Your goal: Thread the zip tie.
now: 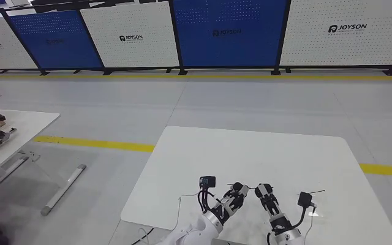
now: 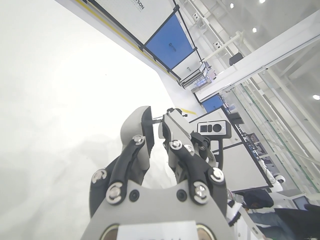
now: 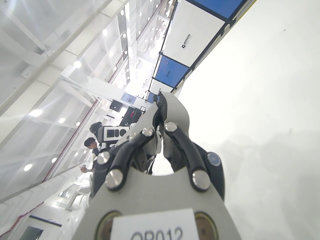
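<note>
From my end, both arms sit over the robot-side edge of the white table [image 1: 245, 153]; the left gripper [image 1: 240, 188] has its jaws a little apart, and the zip tie [image 2: 156, 119] shows as a thin dark strip bridging that gap, up off the table; the right gripper [image 1: 264, 190] is just beside it, clenched tight; honestly can't tell if it's pinching any of the tie.
</note>
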